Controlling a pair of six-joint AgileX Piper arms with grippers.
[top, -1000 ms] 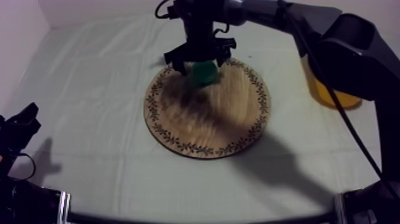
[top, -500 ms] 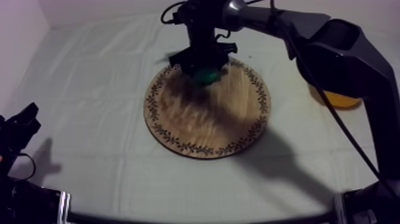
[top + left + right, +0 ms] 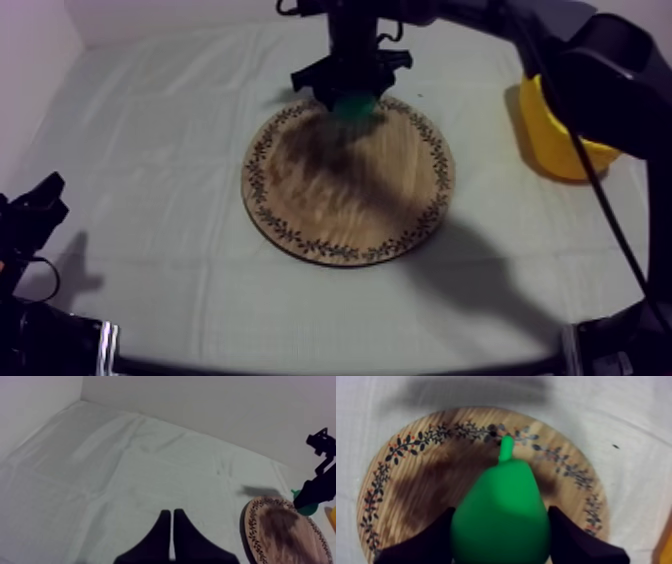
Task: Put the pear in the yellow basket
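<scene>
Both fingers (image 3: 431, 541) and pear (image 3: 503, 511) higher now.

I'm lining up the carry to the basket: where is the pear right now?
The pear is in the jaws of the right gripper, over the far rim of the wooden board in the top view, with the yellow basket off to the right.

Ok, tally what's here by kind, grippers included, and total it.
pear: 1
wooden board: 1
yellow basket: 1
grippers: 2, the left gripper shut on nothing, the right gripper shut on the pear
Total: 5
</scene>
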